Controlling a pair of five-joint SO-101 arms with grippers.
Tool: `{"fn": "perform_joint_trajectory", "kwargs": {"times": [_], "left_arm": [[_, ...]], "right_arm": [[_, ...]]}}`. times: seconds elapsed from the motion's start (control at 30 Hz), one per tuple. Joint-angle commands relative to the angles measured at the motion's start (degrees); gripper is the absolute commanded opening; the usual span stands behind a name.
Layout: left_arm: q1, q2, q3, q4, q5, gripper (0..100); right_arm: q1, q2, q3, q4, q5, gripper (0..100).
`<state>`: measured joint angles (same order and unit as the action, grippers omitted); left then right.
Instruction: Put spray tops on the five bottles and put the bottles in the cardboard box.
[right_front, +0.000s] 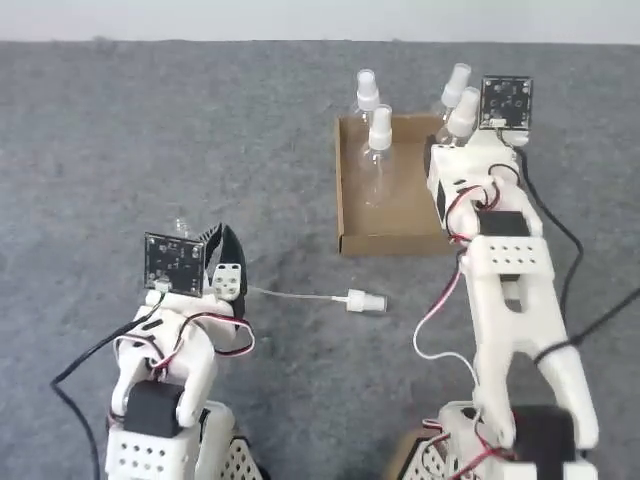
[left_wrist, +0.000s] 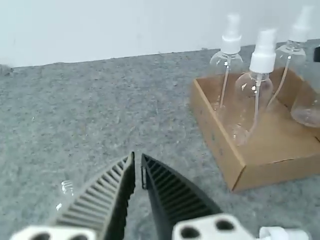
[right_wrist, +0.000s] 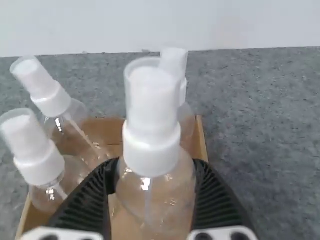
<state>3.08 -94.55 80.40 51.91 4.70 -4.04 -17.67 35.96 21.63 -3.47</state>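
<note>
- Four bottles (right_front: 380, 140) wear spray tops. Three stand in the box (right_front: 345, 185). The fourth, the held bottle (right_wrist: 152, 195), is upright over the box corner nearest the right arm.
- Right gripper (right_wrist: 154, 167): fingers clamped on the held bottle's body, one on each side.
- Left gripper (left_wrist: 137, 162): low over the mat (right_front: 150, 130), well apart from the box. Jaws nearly together, only a thin slit between the tips, nothing in them.
- Loose top (right_front: 366, 301): lies flat on the mat between the two arms, near the box's front wall but not touching it. Its thin dip tube runs toward the left arm.
- Clear item (left_wrist: 65, 188): small, on the mat just beside the left gripper. Too faint to tell what it is.
- Surface: grey felt-like mat across the whole table, with a coarse, mottled texture.
- Room: plain white wall (left_wrist: 125, 25) right behind the mat's far edge.
- Box: open-topped brown cardboard with low walls, sitting flat on the mat in front of the right arm.
</note>
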Motion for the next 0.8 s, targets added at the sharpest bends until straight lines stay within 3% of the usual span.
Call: {"fn": "perform_joint_trajectory", "kwargs": {"times": [0.0,0.47,0.77], "left_arm": [[-0.4,-0.8,-0.5,-1.9,0.4,1],[-0.4,-0.8,-0.4,-1.9,0.4,1],[-0.4,-0.8,-0.4,-1.9,0.4,1]], "right_arm": [[0.6,2.5,-4.0,-6.7,-1.6,0.6],[1.2,13.8,-4.0,-18.8,-1.1,0.6],[1.8,17.6,-4.4,-20.5,-1.1,0.6]]}}
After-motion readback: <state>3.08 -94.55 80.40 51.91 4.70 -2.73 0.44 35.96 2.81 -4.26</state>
